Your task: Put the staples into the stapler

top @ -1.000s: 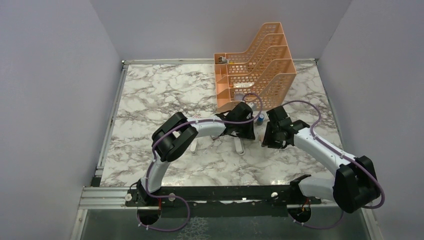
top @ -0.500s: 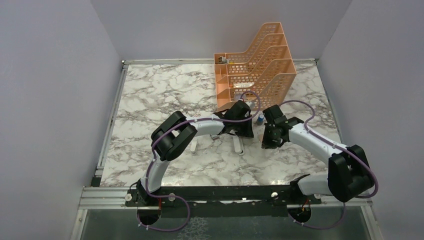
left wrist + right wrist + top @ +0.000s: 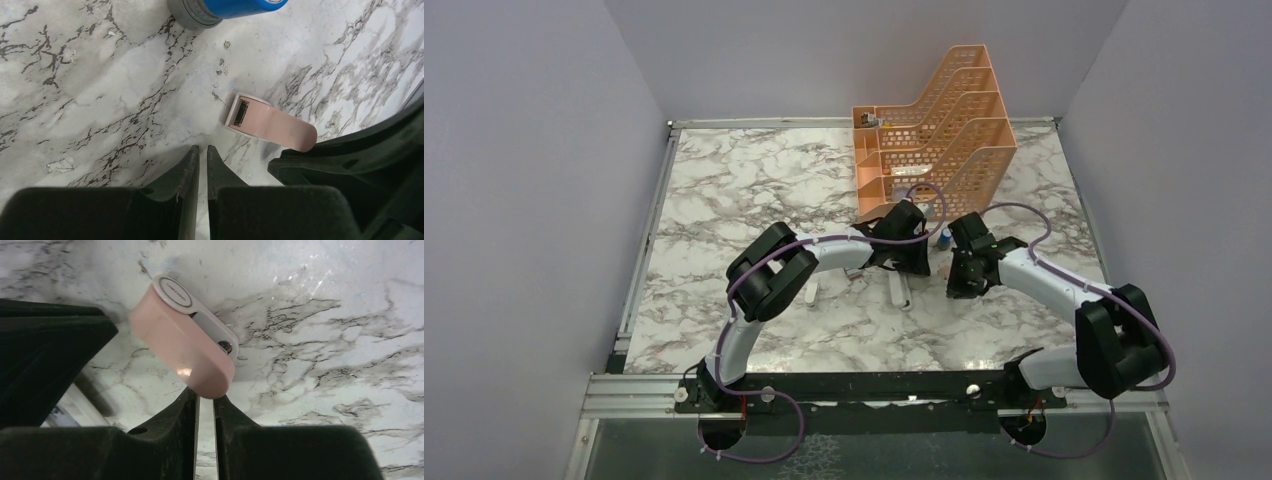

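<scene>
The pink stapler lies on the marble table; in the right wrist view it shows its white underside rim. My left gripper is shut and empty, its tips just left of the stapler's metal front end. My right gripper is shut, its tips touching the stapler's rounded end. In the top view both grippers meet in mid-table and hide the stapler. No staple strips, tray or red box are in view.
A small blue cylinder lies just beyond the left gripper; it also shows in the top view. An orange mesh file organizer stands at the back, close behind both wrists. The right gripper's black body crowds the stapler's far side.
The right arm's elbow has drawn in to the left and its gripper has come down slightly. The left arm has barely moved.
</scene>
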